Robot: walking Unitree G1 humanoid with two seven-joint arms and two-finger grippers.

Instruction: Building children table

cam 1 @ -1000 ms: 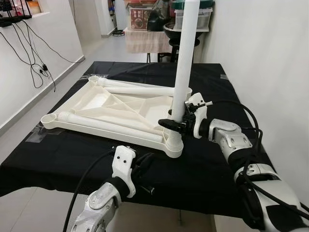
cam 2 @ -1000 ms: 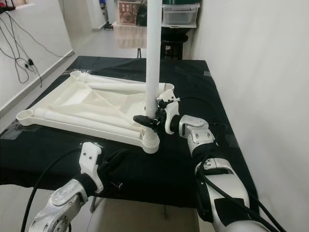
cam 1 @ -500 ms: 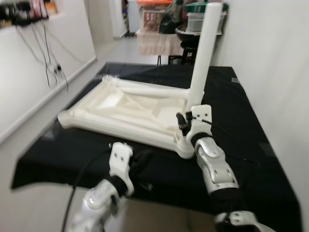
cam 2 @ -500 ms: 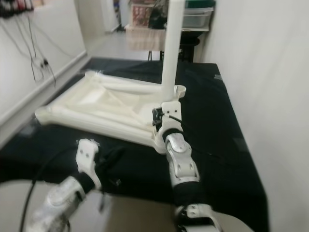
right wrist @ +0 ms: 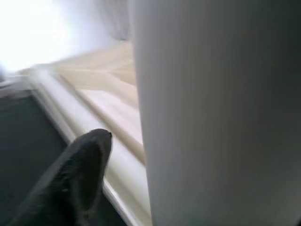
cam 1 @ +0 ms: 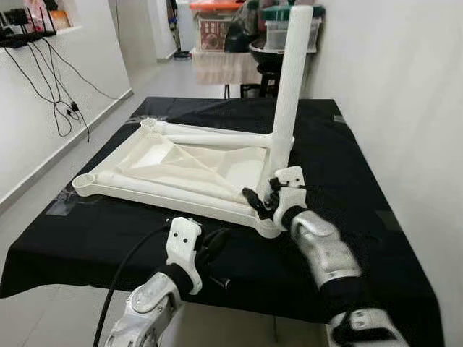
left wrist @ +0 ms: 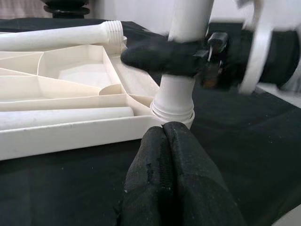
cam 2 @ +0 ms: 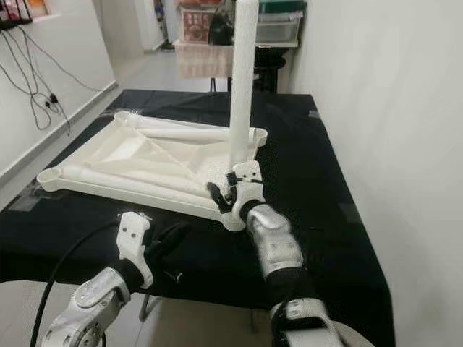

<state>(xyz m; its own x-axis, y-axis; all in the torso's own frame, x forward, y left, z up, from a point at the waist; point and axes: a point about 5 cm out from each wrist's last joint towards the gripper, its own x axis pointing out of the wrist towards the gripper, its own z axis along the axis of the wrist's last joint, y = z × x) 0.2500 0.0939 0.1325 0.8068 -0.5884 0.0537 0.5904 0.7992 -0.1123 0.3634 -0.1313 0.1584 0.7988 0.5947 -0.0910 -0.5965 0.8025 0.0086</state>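
Right end effector (cam 1: pixel 262 204) fingers straddle base of upright table leg (cam 1: pixel 288 87), axis vertical, at tabletop (cam 1: pixel 181 163) corner near worktop (cam 1: pixel 347 166) front edge. Left end effector (cam 1: pixel 210 249) fingers together, idle, farther.

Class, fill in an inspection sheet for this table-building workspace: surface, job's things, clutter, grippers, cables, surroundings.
Surface: black-clothed table, tape patches on the cloth.
Job's things: white plastic children's tabletop lying underside up; white tubular leg standing upright in its near right corner socket; two more white legs lying loose on the underside.
Clutter: nothing seen.
Grippers: right gripper at the upright leg's base, fingers either side; left gripper shut, low before the table's near edge.
Cables: black cable along left arm; wall cables.
Surroundings: white walls, storage boxes behind.
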